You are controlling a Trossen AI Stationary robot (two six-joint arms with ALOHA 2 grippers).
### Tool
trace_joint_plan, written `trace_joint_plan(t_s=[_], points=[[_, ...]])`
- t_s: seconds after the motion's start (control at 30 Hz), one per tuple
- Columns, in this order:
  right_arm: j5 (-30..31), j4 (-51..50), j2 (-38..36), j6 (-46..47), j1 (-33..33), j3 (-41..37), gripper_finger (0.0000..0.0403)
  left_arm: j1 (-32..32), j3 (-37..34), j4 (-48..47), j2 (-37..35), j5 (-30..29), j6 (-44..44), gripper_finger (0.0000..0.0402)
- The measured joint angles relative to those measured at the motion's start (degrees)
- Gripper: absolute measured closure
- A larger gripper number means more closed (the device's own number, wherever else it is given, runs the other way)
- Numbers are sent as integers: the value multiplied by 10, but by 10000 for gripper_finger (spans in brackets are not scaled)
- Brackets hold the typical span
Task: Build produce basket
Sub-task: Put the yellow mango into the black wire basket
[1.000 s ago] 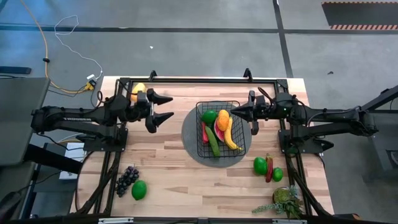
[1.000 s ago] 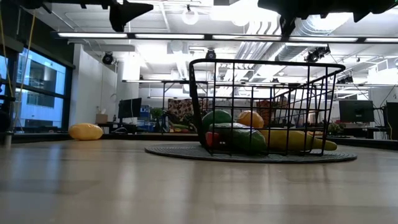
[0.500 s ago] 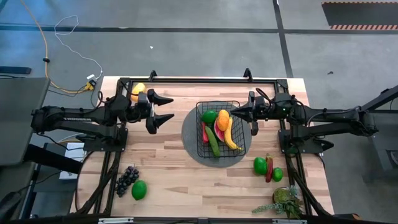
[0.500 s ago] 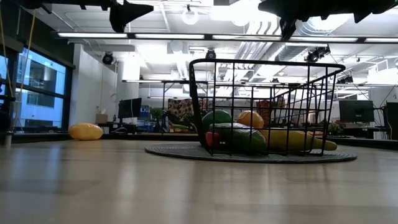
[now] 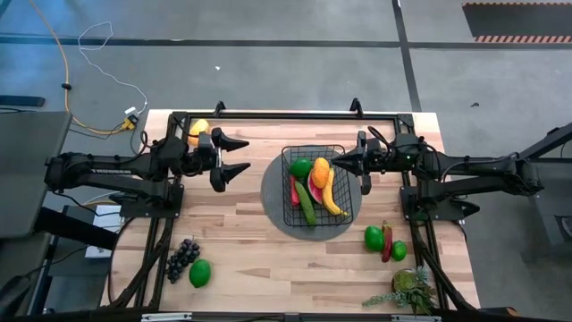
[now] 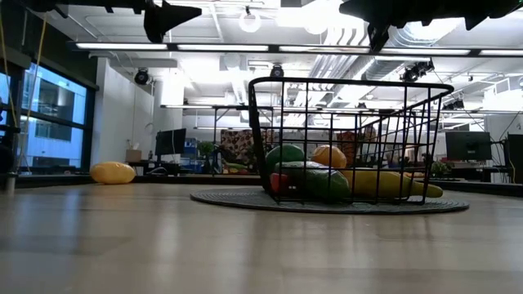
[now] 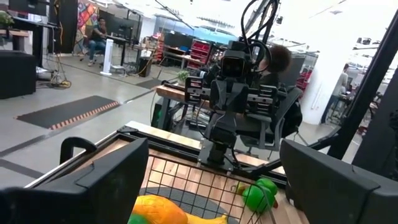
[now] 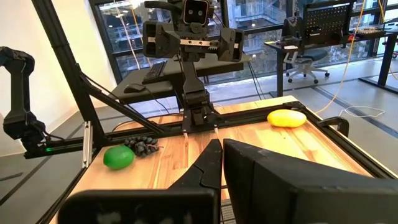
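The black wire basket stands on a dark round mat at mid-table. In it lie a banana, an orange, a green fruit, a cucumber and a watermelon slice. Grapes and a green fruit lie near left. Two green fruits and a red chili lie near right. My left gripper hovers open to the left of the basket. My right gripper hovers shut over the basket's right rim. Both are empty.
A yellow fruit lies at the far left corner, behind the left arm. A leafy plant sits at the near right corner. A black frame runs along the table's far edge. Bare wood lies in front of the mat.
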Motion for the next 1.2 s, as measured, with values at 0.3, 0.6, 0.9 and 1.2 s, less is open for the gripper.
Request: trace_joint_plan(t_s=[0.3, 0.6, 0.9, 1.2], points=[[0, 0, 0, 0, 0, 0, 402, 17, 27, -66, 6, -93, -83, 51], [0, -1, 0, 0, 0, 0, 402, 171, 203, -437, 96, -117, -131, 51], [0, -9, 0, 15, 0, 0, 402, 333, 260, -669, 216, -145, -106, 51], [7, -21, 0, 15, 0, 0, 402, 412, 260, -698, 317, -184, -91, 51]])
